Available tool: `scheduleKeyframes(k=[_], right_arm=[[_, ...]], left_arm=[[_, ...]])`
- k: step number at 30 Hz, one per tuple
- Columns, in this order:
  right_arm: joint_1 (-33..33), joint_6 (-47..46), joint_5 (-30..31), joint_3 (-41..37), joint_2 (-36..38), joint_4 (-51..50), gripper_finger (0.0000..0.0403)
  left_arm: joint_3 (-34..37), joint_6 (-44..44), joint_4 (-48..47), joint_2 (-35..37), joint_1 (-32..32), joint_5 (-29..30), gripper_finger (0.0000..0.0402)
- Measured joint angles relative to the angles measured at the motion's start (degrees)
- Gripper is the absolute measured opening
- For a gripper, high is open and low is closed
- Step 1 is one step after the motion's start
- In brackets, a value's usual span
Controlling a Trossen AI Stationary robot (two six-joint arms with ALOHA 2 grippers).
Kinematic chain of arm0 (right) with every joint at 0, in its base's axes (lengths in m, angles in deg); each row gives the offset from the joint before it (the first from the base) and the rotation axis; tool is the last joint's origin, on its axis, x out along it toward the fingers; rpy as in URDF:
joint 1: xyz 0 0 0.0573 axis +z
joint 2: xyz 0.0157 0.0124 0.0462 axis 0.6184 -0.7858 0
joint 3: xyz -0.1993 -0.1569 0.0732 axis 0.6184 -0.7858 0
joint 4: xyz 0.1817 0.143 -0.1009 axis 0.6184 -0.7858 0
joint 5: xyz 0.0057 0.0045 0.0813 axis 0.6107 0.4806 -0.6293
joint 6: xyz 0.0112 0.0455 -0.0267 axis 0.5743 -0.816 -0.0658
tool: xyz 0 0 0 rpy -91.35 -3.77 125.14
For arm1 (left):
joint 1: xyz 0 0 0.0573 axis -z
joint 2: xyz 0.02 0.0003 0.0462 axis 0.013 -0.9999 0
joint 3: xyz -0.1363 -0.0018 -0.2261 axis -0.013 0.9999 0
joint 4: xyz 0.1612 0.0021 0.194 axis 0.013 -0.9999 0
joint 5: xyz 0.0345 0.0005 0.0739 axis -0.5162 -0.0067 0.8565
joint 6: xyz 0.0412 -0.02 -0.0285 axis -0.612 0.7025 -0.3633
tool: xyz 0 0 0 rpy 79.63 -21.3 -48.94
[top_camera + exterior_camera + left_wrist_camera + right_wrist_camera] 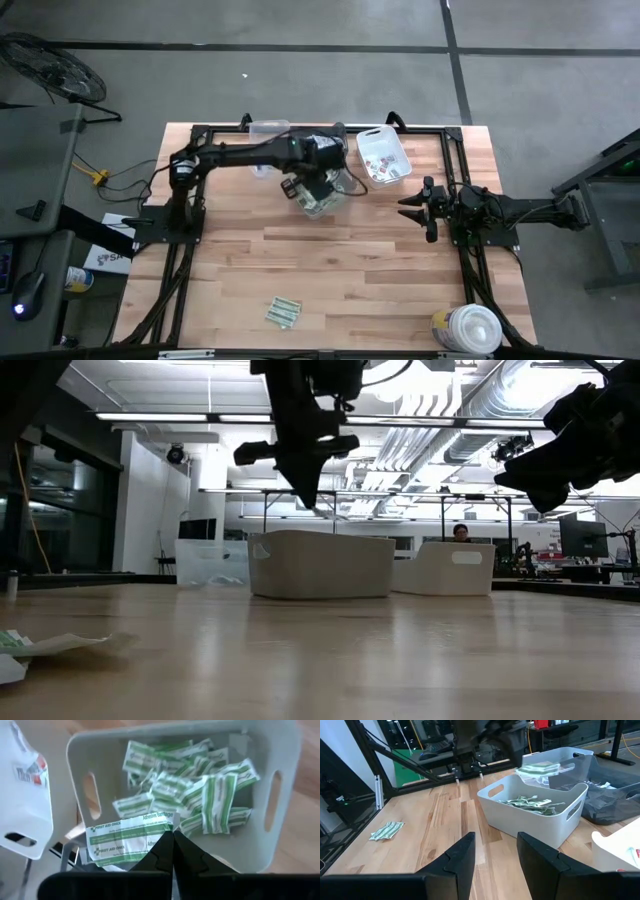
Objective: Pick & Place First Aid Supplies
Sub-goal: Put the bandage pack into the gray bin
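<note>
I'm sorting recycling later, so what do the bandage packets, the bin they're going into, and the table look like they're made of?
Bandage packet, pinched in the shut left gripper: probably printed paper, matte, creased. White bin below it: likely moulded plastic, smooth, with cut-out handles. Table: wood, visible planks and grain, slight sheen.

In the high view the left arm (270, 152) covered most of the white bin (322, 203), hiding its contents. The print on the loose strips (283, 313) near the front edge was too small to read. The tub (470, 330) was close to the picture's edge. In the low view the strips (40, 647) ran off the left edge, blurred.
</note>
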Motion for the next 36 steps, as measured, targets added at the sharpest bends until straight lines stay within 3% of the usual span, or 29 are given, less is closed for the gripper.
scheduleKeyframes(k=[11, 28, 36], right_arm=[[0.0, 0.0, 0.0, 0.0, 0.0, 0.0, 0.014], [0.0, 0.0, 0.0, 0.0, 0.0, 0.0, 0.014], [0.0, 0.0, 0.0, 0.0, 0.0, 0.1, 0.014]], left_arm=[[6.5, -0.8, 8.2, 0.0, -2.1, -4.8, 0.0], [7.3, -2.1, 12.5, -1.6, -2.0, -9.0, 0.0002], [7.2, -6.7, 12.4, -1.5, -2.0, -9.2, 0.003]])
